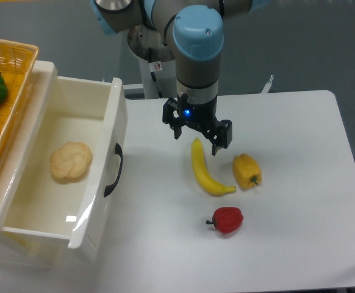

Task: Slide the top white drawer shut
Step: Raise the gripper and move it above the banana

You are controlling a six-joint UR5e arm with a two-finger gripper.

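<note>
Glossy cream plastic top white drawer (98,183), woven wicker basket (10,58), matt table (299,213).

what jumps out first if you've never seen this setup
The top white drawer at left, pulled wide open with a pale bread roll inside. Mid-table, the arm's hand hangs open high above a banana, with a yellow pepper and a red pepper close by.

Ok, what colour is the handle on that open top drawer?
Black: a curved black handle on the cream-white top drawer, plain in the fixed camera view.
</note>
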